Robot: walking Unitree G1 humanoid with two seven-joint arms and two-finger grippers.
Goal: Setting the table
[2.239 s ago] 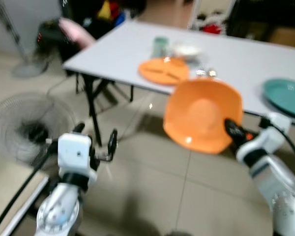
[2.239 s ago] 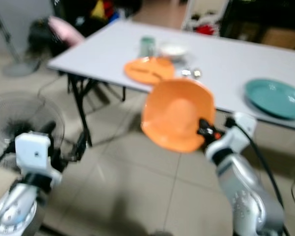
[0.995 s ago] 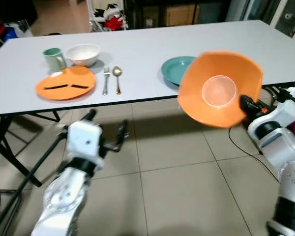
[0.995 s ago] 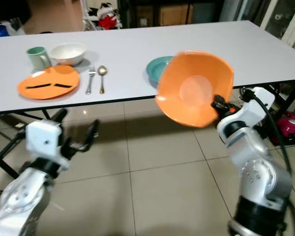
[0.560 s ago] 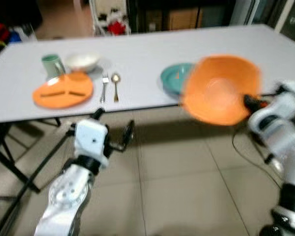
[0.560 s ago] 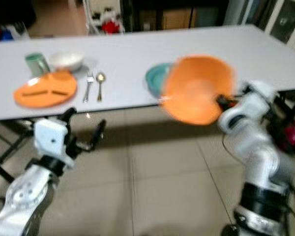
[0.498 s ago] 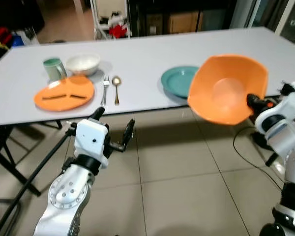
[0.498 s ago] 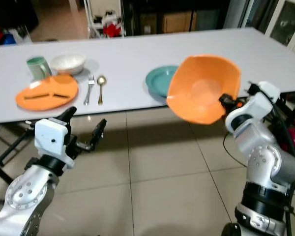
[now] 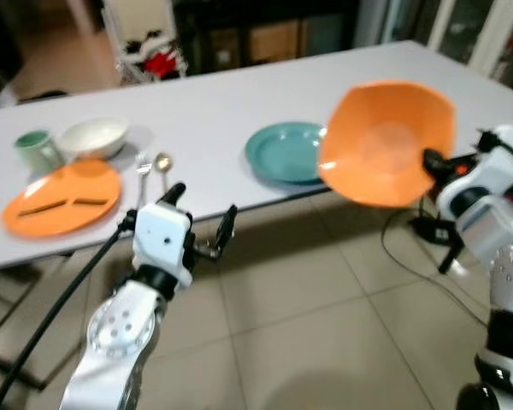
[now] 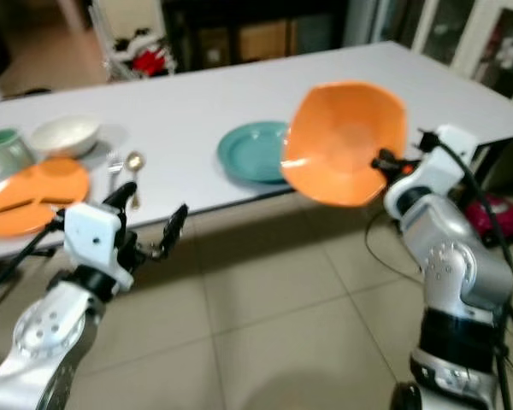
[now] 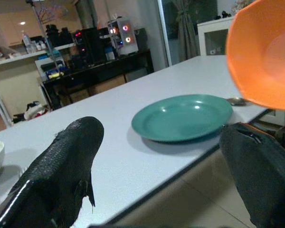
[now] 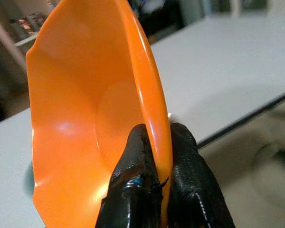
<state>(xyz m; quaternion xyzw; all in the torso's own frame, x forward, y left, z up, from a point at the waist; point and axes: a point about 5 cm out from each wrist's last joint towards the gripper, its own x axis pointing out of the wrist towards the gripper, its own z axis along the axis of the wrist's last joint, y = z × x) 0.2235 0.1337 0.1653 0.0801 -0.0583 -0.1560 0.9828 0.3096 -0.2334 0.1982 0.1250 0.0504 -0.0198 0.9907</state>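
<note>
My right gripper [image 9: 429, 160] is shut on the rim of a large orange bowl [image 9: 386, 143], held tilted in the air just in front of the white table's [image 9: 239, 107] near edge; its fingers [image 12: 133, 190] pinch the orange bowl [image 12: 85, 118]. A teal plate [image 9: 286, 151] lies on the table just left of the bowl. My left gripper [image 9: 201, 224] hangs open higher than the table edge, and the teal plate [image 11: 183, 116] lies ahead of it. Further left stand an orange plate [image 9: 60, 196], a fork [image 9: 140, 166], a spoon [image 9: 162, 162], a white bowl [image 9: 91, 137] and a green mug [image 9: 34, 148].
Black table legs [image 9: 8, 325] and a cable run under the table's left end. Tiled floor [image 9: 325, 342] stretches in front. Dark shelves and cabinets [image 9: 239, 34] stand behind the table. A cable [image 9: 410, 256] lies on the floor by my right arm.
The view has shifted, so the place setting sits further left now. The orange bowl stays in my right gripper, now overlapping the teal plate's right edge. My left gripper stays open.
</note>
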